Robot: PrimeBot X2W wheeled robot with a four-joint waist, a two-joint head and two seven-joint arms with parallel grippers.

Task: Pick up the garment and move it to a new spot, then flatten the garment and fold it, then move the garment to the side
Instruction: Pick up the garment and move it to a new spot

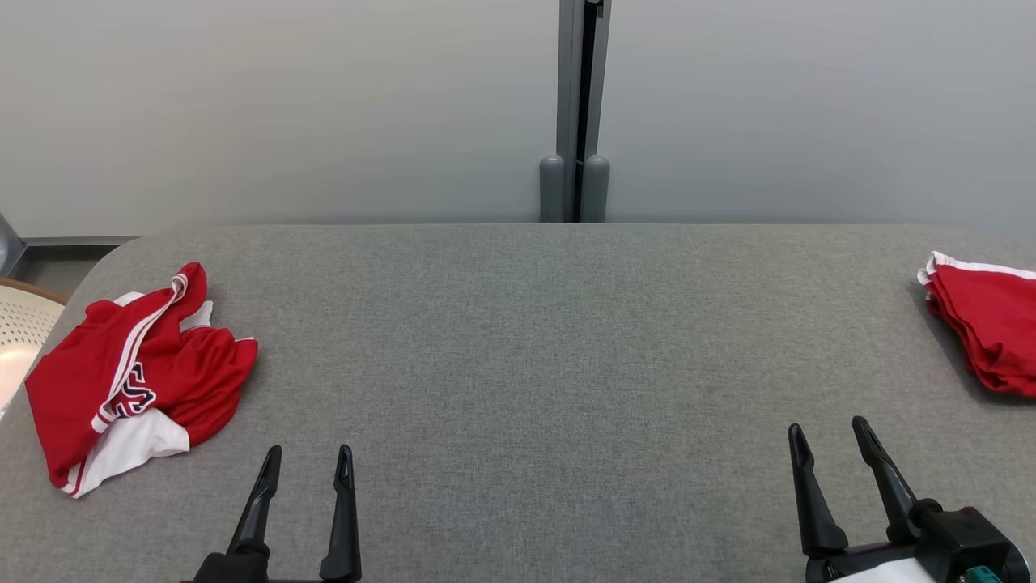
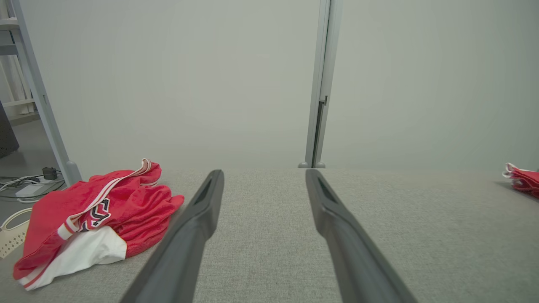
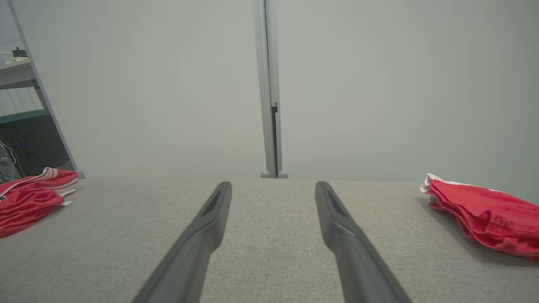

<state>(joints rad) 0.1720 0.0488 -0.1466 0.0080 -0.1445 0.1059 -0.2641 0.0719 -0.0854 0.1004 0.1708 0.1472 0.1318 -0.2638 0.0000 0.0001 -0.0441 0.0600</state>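
A crumpled red and white garment (image 1: 137, 376) with a dark printed mark lies in a heap at the left of the grey table (image 1: 526, 340). The left wrist view shows this heap (image 2: 92, 214) to the left of its fingers, and the right wrist view catches it (image 3: 29, 200) at the far left. My left gripper (image 1: 309, 453) hovers open and empty near the front edge, just right of the heap. My right gripper (image 1: 827, 429) is open and empty at the front right.
A folded red garment with white trim (image 1: 983, 320) lies at the table's right edge, also seen folded (image 3: 484, 214) in the right wrist view. A pale perforated basket (image 1: 20, 340) stands off the table's left side. A grey partition wall with a post (image 1: 576, 113) runs behind.
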